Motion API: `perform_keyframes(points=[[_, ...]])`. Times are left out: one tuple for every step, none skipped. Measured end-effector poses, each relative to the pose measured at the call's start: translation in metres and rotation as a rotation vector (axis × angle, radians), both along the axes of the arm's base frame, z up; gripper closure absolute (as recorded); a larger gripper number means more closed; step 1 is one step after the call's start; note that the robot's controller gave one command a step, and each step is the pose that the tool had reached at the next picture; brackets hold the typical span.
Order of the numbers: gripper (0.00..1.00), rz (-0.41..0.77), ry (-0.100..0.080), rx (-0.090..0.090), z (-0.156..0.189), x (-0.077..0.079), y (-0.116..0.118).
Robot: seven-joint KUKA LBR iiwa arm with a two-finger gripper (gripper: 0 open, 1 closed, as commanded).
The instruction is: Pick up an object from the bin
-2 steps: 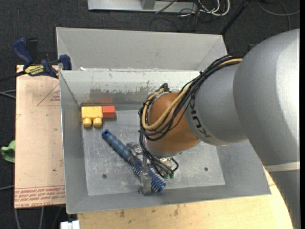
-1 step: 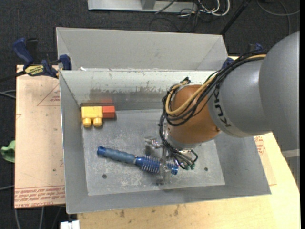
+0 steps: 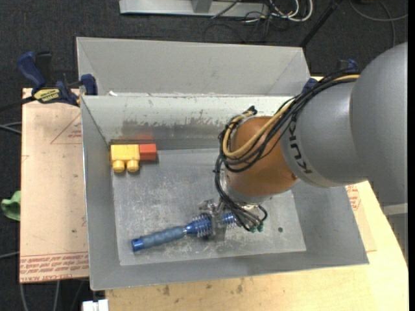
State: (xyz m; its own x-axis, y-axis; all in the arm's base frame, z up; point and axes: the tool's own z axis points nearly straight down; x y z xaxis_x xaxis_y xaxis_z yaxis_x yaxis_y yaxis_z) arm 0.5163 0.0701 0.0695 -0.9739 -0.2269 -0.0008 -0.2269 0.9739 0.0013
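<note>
Fingers (image 3: 212, 220) closed round blue ribbed tool (image 3: 162, 237), front of bin (image 3: 194, 109), arm (image 3: 337, 135) lettered "KUKA".

Even, fairly bright light; mild sheen on the bin (image 3: 194, 63) walls; soft shadow under the arm (image 3: 363, 128).

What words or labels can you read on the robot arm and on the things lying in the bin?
"KUK": black letters running down the grey arm; the rest of the word is hidden.
Yellow block: no writing to be seen.
Red block: no writing to be seen.
Blue tool: no writing to be seen.
</note>
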Motion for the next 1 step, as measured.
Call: perform_keyframes(points=[[1.0, 0.037, -0.007, 0.0, 0.158, -0.0123, 0.019]])
